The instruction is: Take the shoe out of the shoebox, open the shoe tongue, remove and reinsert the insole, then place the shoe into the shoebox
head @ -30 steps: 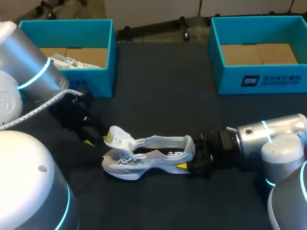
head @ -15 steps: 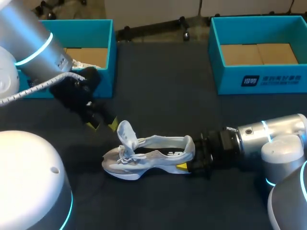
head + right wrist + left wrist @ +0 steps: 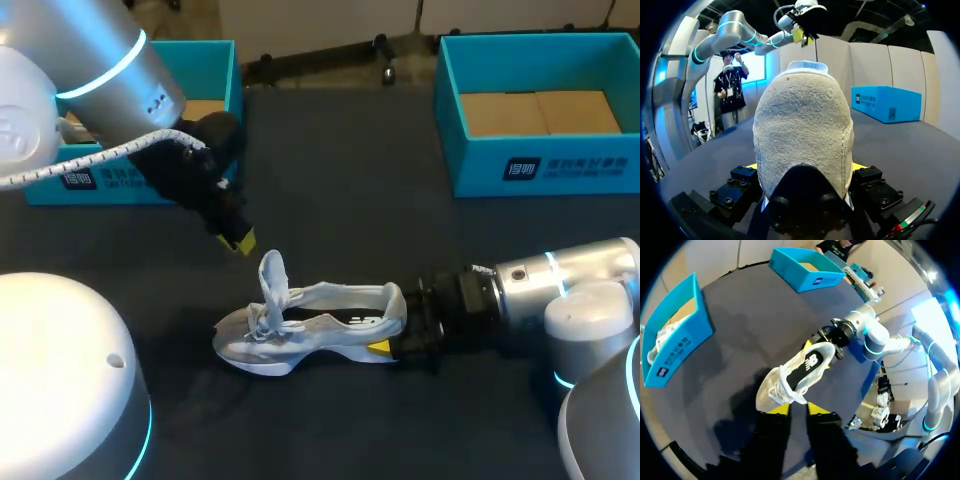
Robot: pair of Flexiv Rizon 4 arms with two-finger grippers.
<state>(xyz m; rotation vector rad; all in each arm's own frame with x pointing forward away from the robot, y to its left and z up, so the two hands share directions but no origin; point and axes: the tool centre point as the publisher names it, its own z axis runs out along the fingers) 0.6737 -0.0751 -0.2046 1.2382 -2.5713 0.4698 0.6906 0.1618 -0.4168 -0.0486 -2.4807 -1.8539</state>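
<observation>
dark cloth covers our table (image 3: 340, 150), and along its far edge stand the left shoebox (image 3: 222, 110) and the right shoebox (image 3: 540, 165), both teal and open-topped. the shoe (image 3: 320, 325) lies on the table nearer to us, between the two boxes and inside neither. its long axis runs across the table from side to side, toe toward our left arm and heel toward our right. it sits on its sole with the opening upward, so the left wrist view looks onto the dark insole (image 3: 802, 367) inside. the tongue (image 3: 272, 278) stands upright over the laces near the toe end.

our right gripper (image 3: 395, 338) comes in low from the right and is clenched on the heel. in the right wrist view the heel fills the space between the fingers, with a yellow tip against each side. our left gripper (image 3: 240, 240) hangs above the table, just beyond the tongue on the far side, touching nothing. in its own wrist view the two yellow tips stand apart, released, and the toe lies just ahead of them. a second shoe (image 3: 660, 342), white, rests inside the left shoebox.
</observation>
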